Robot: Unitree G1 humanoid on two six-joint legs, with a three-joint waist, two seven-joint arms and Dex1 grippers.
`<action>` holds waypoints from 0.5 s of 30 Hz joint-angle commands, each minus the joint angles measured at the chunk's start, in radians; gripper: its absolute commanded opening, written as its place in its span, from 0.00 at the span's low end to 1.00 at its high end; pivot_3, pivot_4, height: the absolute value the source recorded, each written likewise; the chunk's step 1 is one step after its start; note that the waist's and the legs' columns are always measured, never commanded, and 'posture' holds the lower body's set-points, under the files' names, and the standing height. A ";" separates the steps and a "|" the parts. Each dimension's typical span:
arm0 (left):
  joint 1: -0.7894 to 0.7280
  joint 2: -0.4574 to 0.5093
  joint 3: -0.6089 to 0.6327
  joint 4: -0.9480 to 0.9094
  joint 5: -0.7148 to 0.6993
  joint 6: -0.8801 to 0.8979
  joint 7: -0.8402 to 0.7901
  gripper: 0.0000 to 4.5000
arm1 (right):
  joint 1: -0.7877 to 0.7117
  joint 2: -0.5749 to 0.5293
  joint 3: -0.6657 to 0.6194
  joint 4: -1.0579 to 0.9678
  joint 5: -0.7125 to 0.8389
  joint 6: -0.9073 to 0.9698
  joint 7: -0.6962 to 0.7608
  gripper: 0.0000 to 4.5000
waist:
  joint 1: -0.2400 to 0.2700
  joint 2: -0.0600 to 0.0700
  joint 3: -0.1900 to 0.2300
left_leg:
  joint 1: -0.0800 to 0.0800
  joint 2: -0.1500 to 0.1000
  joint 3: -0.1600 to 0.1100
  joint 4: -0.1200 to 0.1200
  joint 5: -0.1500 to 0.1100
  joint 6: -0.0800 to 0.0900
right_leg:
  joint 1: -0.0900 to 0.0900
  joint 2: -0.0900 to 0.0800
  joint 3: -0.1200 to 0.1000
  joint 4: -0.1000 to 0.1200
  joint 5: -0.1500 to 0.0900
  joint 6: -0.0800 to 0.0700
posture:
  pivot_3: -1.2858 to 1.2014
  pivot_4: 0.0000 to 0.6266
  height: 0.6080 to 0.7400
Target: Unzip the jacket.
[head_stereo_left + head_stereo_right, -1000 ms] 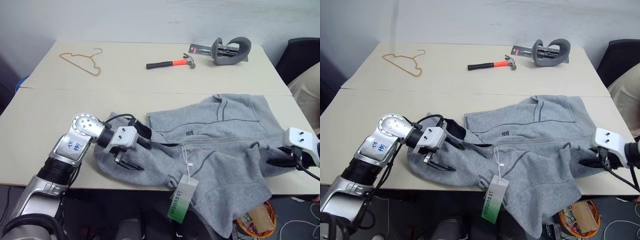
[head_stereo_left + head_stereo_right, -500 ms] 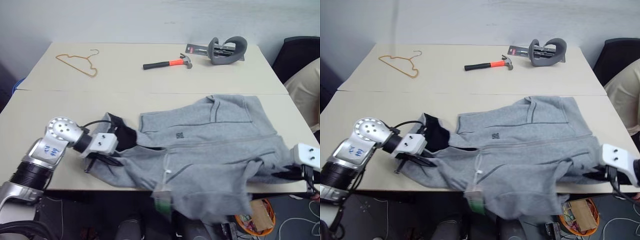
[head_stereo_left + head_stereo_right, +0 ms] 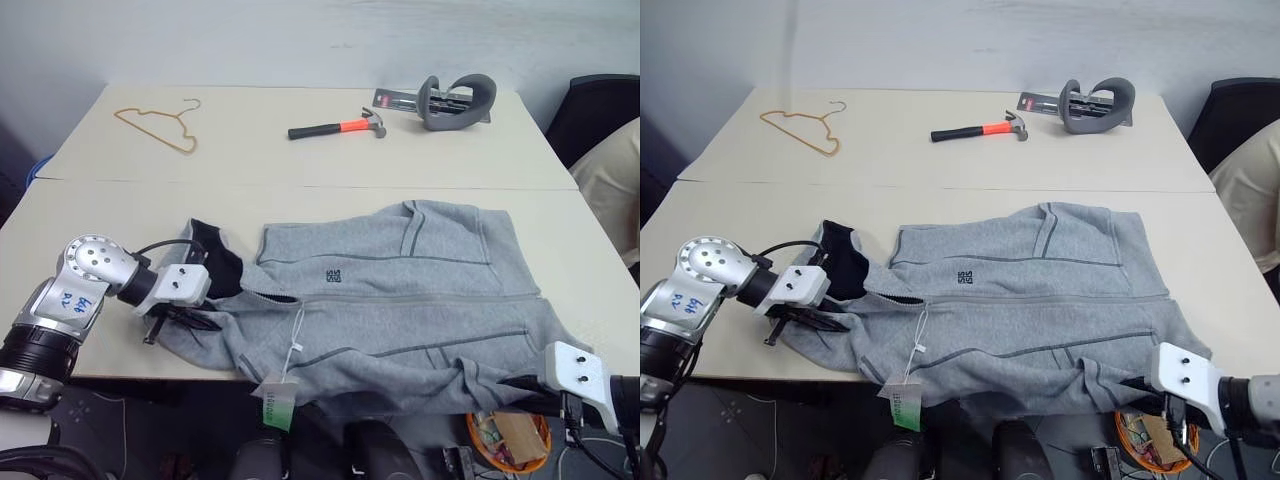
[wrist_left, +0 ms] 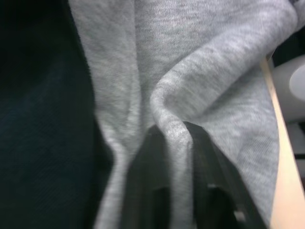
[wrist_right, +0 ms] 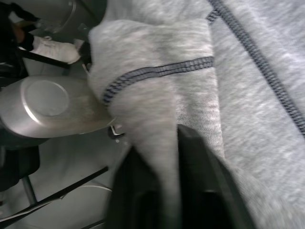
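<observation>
A: Jacket lies flat across the near table, hood end toward the robot's left, hem toward the right, lower edge hanging off the front.

B: Left hand?

A: At the hood end, by the dark lining. Wrist cam has both fingers pinching a ridge of grey fleece, so narrow and holding fabric.

B: Right hand?

A: Down at the front edge, hem corner. Fingers clamped on a fold w/ dark stitching, also gripping the jacket.

B: Zip?

A: Looks closed along the chest line; can't make out the pull. Hang tag dangles on its string below the table edge.

B: Other stuff?

A: Far table: hanger, hammer, grey headset. All well apart from the jacket.
</observation>
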 commanded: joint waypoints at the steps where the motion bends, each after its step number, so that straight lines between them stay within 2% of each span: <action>1: 0.020 0.042 0.046 -0.042 -0.051 0.047 -0.078 0.41 | 0.017 -0.003 -0.105 -0.065 0.038 0.024 0.021 0.47 | 0.000 0.000 0.000 | 0.000 0.000 0.000 0.000 0.000 0.000 | 0.000 0.000 0.000 0.000 0.000 0.000 | 0.52 0.24 1.00; 5: 0.021 0.086 0.092 -0.100 -0.122 0.155 -0.083 0.65 | 0.009 -0.005 -0.203 -0.140 0.120 0.118 0.035 0.73 | -0.001 -0.001 0.000 | 0.000 0.000 -0.001 0.000 0.000 0.000 | 0.000 0.000 0.000 0.000 0.000 0.000 | 0.52 0.24 1.00; 6: 0.010 0.103 0.111 -0.135 -0.175 0.228 -0.094 0.71 | -0.006 -0.011 -0.247 -0.170 0.199 0.192 0.040 0.80 | -0.001 -0.001 0.000 | 0.000 0.000 -0.001 0.000 0.000 0.000 | 0.000 0.000 0.000 0.000 0.000 0.000 | 0.52 0.24 1.00; 7: -0.021 0.118 0.129 -0.172 -0.261 0.328 -0.104 0.78 | -0.032 -0.025 -0.294 -0.198 0.321 0.283 0.039 0.80 | -0.001 -0.001 0.000 | 0.000 0.000 -0.001 0.000 0.000 0.000 | 0.000 0.000 -0.001 0.000 0.000 0.000 | 0.52 0.24 1.00; 9: -0.086 0.127 0.150 -0.223 -0.381 0.478 -0.113 0.78 | -0.083 -0.047 -0.342 -0.229 0.512 0.412 0.027 0.80 | 0.000 -0.001 0.000 | -0.001 0.000 -0.002 0.001 0.000 0.000 | 0.001 0.000 -0.001 0.000 0.000 0.000 | 0.52 0.24 1.00; 11: -0.155 0.109 0.151 -0.249 -0.442 0.565 -0.112 0.78 | -0.155 -0.074 -0.317 -0.241 0.700 0.516 -0.049 0.80 | 0.001 -0.003 0.001 | -0.001 0.000 -0.003 0.002 0.000 0.001 | 0.002 0.000 -0.002 0.000 0.000 0.000 | 0.52 0.24 1.00; 13: -0.192 0.091 0.140 -0.268 -0.469 0.606 -0.105 0.78 | -0.231 -0.101 -0.239 -0.252 0.878 0.599 -0.170 0.80 | 0.000 -0.003 0.001 | 0.000 0.000 -0.004 0.002 -0.001 0.001 | 0.004 -0.001 -0.004 -0.002 0.000 0.000 | 0.52 0.24 1.00; 15: -0.203 0.077 0.125 -0.281 -0.475 0.619 -0.101 0.78 | -0.327 -0.110 -0.103 -0.260 1.002 0.647 -0.318 0.80 | -0.001 -0.003 0.001 | 0.001 0.000 -0.004 0.001 -0.001 0.001 | 0.005 -0.001 -0.003 -0.003 0.000 0.000 | 0.52 0.24 1.00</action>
